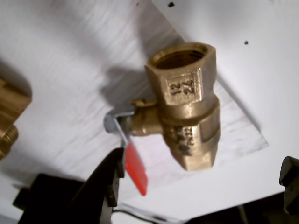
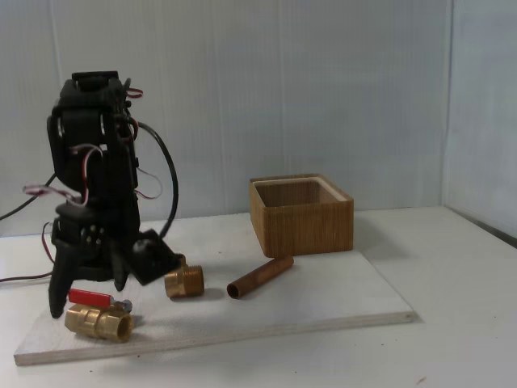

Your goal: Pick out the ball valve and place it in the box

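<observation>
The ball valve lies on the front left corner of the white board, its red lever on top. In the wrist view the ball valve fills the middle, brass body with a threaded open end facing up-frame and the red lever pointing down and slightly right. My gripper is open, one black finger beside the red lever and the other at the right edge, the valve lying between and just ahead of them. From the fixed view my gripper hangs right above the valve. The wooden box stands at the board's back, far right of the arm.
A brass fitting lies just right of the arm, and shows at the wrist view's left edge as the brass fitting. A copper pipe piece lies between it and the box. Wires trail behind the arm.
</observation>
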Controlling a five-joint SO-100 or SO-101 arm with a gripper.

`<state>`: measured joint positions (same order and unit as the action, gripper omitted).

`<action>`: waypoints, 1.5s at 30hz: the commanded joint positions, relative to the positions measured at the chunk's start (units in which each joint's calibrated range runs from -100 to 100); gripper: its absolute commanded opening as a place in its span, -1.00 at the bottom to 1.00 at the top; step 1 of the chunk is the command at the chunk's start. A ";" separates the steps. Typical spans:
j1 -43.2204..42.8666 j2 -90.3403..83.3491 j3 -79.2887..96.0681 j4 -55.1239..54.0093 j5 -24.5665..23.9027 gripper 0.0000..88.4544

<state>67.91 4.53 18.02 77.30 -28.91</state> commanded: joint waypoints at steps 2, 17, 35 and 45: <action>-0.09 2.89 1.02 -5.63 0.08 -0.21; -0.02 4.75 0.39 -5.02 -0.29 -0.21; -0.98 -2.12 -4.84 7.29 -0.29 -0.21; -3.71 -2.03 -0.96 5.65 -0.39 -0.20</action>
<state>64.73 4.87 16.75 83.83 -28.96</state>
